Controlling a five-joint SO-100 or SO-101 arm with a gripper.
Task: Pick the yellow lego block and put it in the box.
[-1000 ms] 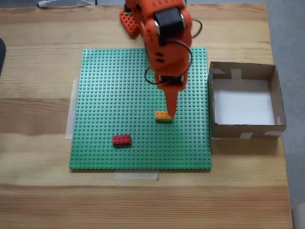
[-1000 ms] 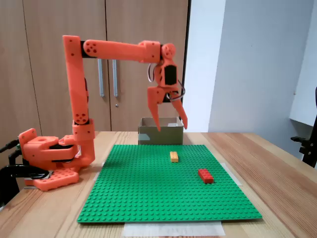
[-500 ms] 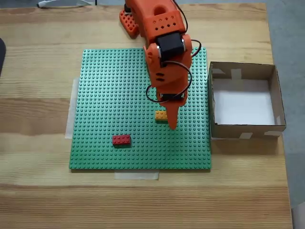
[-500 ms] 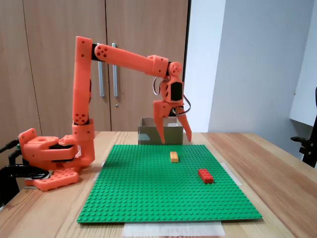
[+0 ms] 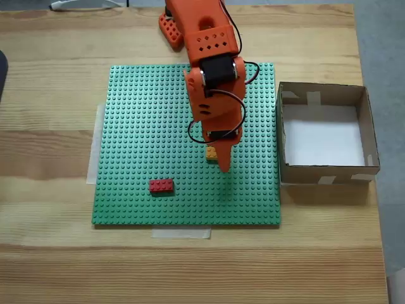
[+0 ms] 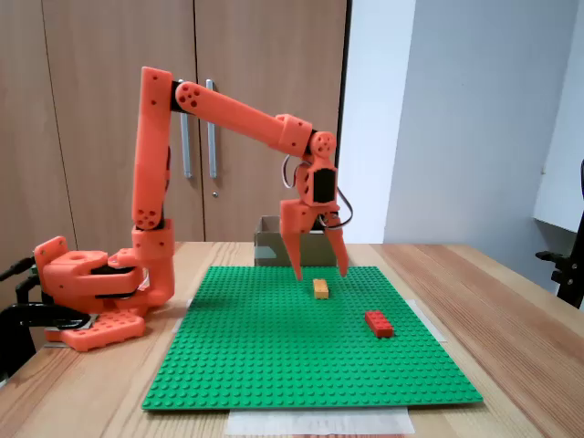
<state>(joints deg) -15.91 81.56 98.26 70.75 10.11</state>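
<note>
Baseplate (image 5: 145, 126) lies on table (image 5: 50, 253). In the overhead fixed view: box (image 5: 328, 174) just right of baseplate, on table. Two bricks on baseplate: one (image 5: 211, 152) right of centre, partly under gripper (image 5: 223, 166); other (image 5: 161, 185) lower left of it, apart. Arm base (image 6: 87, 292) on table beyond baseplate's top edge.

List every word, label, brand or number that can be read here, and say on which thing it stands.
None: no readable text on the box, the yellow lego block, the red brick, the green baseplate or the arm.
</note>
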